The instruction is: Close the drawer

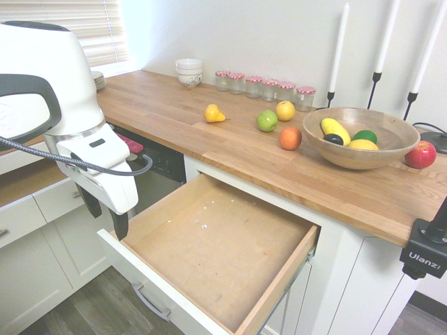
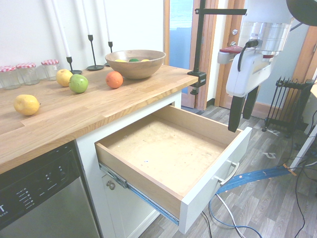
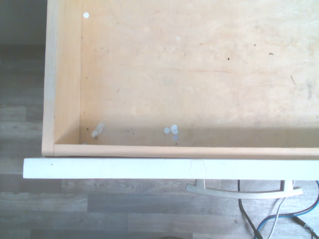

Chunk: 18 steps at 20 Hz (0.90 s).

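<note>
The wooden countertop (image 1: 209, 132) is running across the kitchen, and everything here is placed from it: the drawer (image 1: 216, 244) is standing pulled far out from under its front edge, wooden bottom bare apart from a few small white specks, white front (image 2: 218, 173) facing out over the grey floor with the curved silver handle (image 3: 244, 191) on its outer face. The drawer's long axis, its front panel, is lying parallel to the countertop edge, so the closing travel is running straight back toward the cabinet beneath the countertop. The white arm is hanging down outside that front, on the floor side, away from the countertop, with the wrist pointing nearly straight down. The gripper (image 1: 105, 209) is hovering well above the top rim of the white front, near the corner closest to the dishwasher (image 2: 39, 198) under the countertop, and not over the handle, which is lying further along the front. Its two dark fingers (image 2: 235, 111) are standing apart with nothing between them, so it is released and holding nothing. Neither fingertip is touching the rim. In my judgement the push needs to go from the fingers into the front panel, toward the countertop; being off-centre, it may be skewing the drawer on its runners.
</note>
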Motion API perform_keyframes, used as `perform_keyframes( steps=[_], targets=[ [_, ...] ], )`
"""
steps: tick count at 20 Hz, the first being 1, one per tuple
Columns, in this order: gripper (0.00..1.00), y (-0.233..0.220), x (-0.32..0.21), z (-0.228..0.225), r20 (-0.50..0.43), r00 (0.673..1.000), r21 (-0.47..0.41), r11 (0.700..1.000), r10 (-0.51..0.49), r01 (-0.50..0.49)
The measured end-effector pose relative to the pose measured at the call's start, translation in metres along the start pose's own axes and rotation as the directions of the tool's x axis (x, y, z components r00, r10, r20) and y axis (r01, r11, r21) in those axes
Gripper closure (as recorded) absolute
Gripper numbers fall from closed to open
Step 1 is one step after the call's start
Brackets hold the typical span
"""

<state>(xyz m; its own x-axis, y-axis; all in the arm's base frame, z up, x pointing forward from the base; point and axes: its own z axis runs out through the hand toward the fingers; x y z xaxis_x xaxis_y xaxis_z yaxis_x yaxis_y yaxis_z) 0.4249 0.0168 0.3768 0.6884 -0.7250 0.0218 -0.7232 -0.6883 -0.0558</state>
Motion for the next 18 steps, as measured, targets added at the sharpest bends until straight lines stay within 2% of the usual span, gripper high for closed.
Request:
perform_keyframes(
  steps=[7,18],
  targets=[
    [0.00,0.001,-0.006,0.008,-0.005,1.000,-0.011,1.000,-0.016,0.016],
    [0.00,0.026,-0.018,0.061,0.021,1.000,-0.043,0.999,-0.001,0.002]
  ],
)
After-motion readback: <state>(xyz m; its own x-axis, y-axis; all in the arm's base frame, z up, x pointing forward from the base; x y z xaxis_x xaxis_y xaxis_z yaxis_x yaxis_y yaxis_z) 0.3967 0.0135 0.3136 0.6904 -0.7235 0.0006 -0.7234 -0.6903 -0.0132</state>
